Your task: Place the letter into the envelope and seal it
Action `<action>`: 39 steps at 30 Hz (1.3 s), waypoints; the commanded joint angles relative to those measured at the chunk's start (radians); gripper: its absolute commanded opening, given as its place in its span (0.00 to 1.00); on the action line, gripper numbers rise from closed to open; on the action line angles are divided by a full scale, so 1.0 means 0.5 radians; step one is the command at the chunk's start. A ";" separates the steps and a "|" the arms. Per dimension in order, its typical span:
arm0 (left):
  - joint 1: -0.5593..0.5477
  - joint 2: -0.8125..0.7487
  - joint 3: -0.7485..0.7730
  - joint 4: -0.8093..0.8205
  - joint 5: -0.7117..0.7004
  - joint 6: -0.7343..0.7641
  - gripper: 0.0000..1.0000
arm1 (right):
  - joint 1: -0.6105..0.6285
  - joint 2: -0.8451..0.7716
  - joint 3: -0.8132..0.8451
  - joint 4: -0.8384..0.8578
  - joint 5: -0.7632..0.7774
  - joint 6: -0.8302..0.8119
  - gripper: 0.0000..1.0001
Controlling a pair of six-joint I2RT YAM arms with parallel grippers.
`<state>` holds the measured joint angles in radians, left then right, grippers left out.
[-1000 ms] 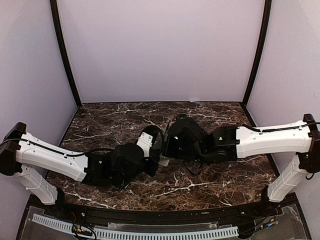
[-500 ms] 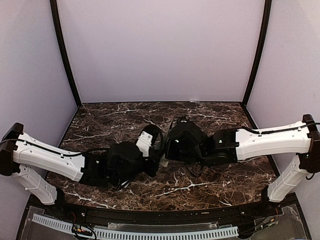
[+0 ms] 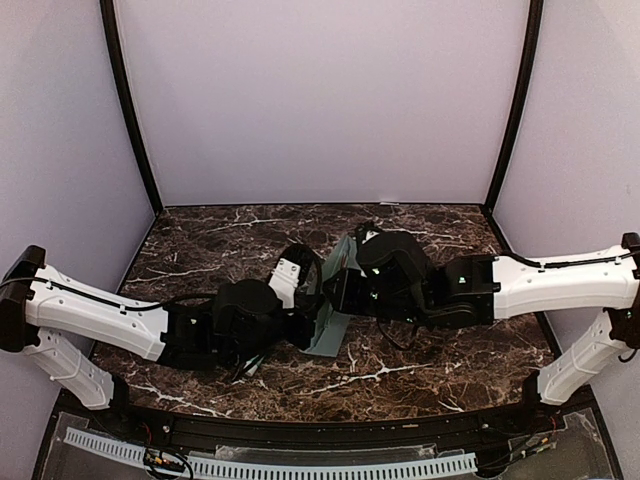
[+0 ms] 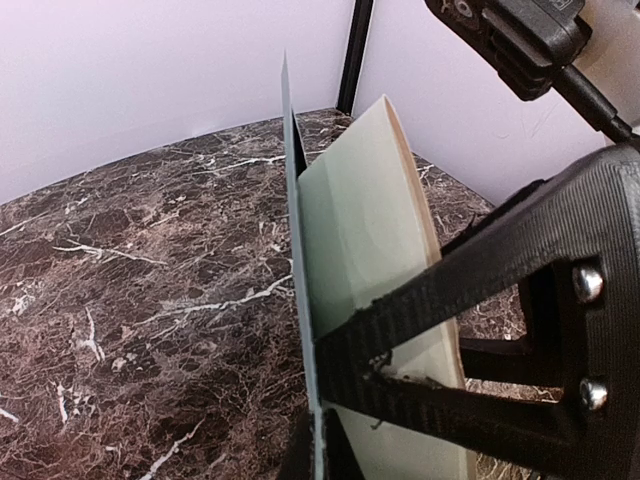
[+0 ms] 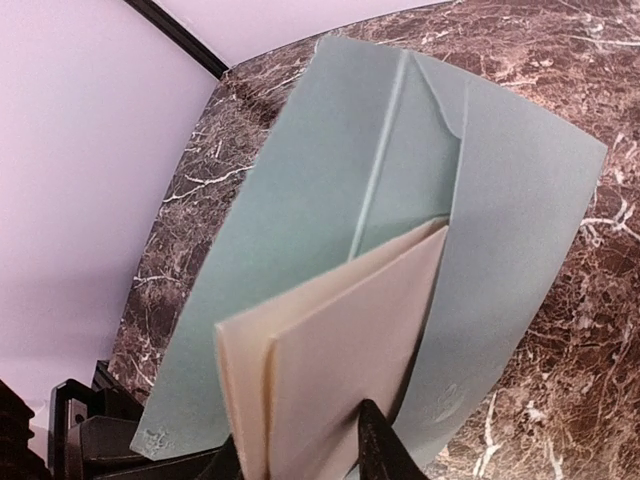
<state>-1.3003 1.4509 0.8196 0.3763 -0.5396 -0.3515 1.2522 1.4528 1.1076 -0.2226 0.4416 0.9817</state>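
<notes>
The pale teal envelope (image 5: 300, 200) is held upright above the table, flap open, its lower corner showing between the two arms (image 3: 330, 338). My left gripper (image 4: 322, 440) is shut on the envelope's (image 4: 298, 250) near edge, seen edge-on. The letter (image 5: 340, 370), a folded cream sheet, has its far end inside the envelope's mouth. My right gripper (image 5: 300, 455) has its jaws apart, one on each side of the letter, whose leaves have sprung apart between them. In the left wrist view a right finger (image 4: 450, 290) crosses the envelope's face, and the letter's cream edge (image 4: 410, 170) shows behind.
The dark brown marble table (image 3: 230, 240) lies under both arms. Pale walls enclose it at the back and on both sides, with black corner posts (image 3: 130, 110). The two wrists (image 3: 395, 275) are close together over the table's middle.
The right gripper's jaws have parted and its wrist has drawn back to the right. The envelope's lower corner now shows between the arms. The left arm has barely moved.
</notes>
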 commanded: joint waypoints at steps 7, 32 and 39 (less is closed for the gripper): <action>-0.004 -0.025 0.000 0.023 0.011 -0.004 0.00 | 0.008 0.061 0.052 -0.061 0.101 0.068 0.00; -0.008 0.053 0.045 0.029 0.033 0.058 0.00 | -0.108 -0.030 -0.021 0.027 -0.211 -0.018 0.30; 0.039 0.095 0.071 -0.048 -0.001 -0.031 0.00 | -0.110 -0.201 -0.136 0.091 -0.234 -0.029 0.31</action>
<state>-1.2957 1.4990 0.8261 0.3790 -0.5255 -0.3340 1.1984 1.4105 1.0660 -0.2531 0.3439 0.9844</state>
